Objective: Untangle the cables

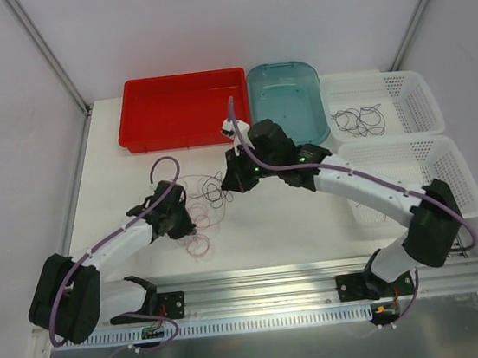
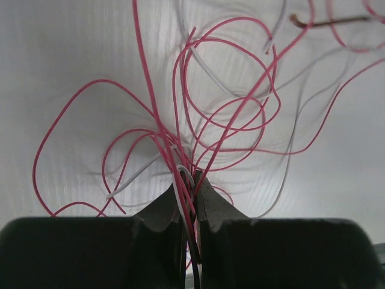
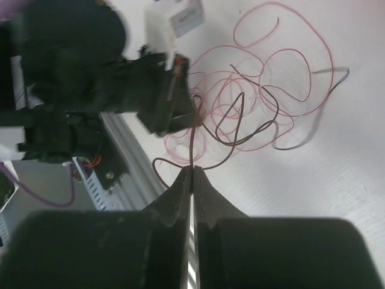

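Dark cable (image 3: 192,144) straight up from right pincer (image 3: 192,176) (pink loops (image 3: 252,90) beyond)

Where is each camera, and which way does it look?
Top: above and behind, looking down at the table, left arm and right arm.
Left wrist: on that arm, looking along the left pincer, shut on the cables.
Right wrist: on that arm, looking along the right pincer, shut on a dark cable.
Both wrist views share the cables.
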{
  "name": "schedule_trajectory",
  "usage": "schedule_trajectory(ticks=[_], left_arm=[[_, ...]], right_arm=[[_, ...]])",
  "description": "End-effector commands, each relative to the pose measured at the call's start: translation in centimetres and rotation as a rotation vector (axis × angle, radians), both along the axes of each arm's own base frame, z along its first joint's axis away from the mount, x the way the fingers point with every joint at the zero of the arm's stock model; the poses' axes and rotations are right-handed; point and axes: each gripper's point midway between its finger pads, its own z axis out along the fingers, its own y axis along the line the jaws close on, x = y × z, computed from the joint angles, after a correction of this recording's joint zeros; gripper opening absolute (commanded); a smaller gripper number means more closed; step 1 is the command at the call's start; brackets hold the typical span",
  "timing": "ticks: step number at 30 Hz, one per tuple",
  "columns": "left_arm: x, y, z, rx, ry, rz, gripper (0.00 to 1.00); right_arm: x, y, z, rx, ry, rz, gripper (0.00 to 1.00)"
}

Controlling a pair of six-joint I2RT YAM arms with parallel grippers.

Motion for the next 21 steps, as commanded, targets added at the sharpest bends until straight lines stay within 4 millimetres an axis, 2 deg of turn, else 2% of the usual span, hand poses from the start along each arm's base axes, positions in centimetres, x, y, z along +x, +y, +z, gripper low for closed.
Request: schedule_trajectory(ticks=[1,3,5,6,8,11,15,18,21], left_arm=[[3.0,0.8,0.7,0.023,-0.011,0.104,0.00],[3.8,0.9,0.7,0.019,0.002,0.125,0.00],[4.2,1.6,0.0,0.025,0.035,0.157,0.00],[4.5,1.8,-0.2,0.024,0.047,0.168,0.00],[5.2,2.7,-0.3,0.018,0.058,0.212,0.00],[6.5,4.3,-0.1,0.013,0.059,0.276,0.00],[8.4,6.6,0.4,0.019,0.053,0.342,0.00],[9.5,8.0,0.9,-0.001,0.060,0.379,0.00],[10.6,8.3,2.3,-0.007,0.026,0.359,0.00]], right_arm=[[-1.9,-3.5,6.8,0.004,-0.115,0.034,0.01],[-2.5,-5.6,8.7,-0.014,-0.156,0.037,0.01],[-2.7,-7.8,12.8,0.021,-0.248,0.004,0.01],[-3.1,-9.0,13.4,0.008,-0.257,-0.007,0.01],[-3.5,-11.5,17.1,0.052,-0.338,-0.051,0.01],[-3.9,-15.1,19.8,0.066,-0.418,-0.130,0.01],[-3.7,-19.7,21.2,-0.004,-0.490,-0.272,0.01],[-3.6,-21.6,21.1,-0.030,-0.503,-0.332,0.01],[-3.0,-23.0,20.8,-0.066,-0.505,-0.403,0.01]])
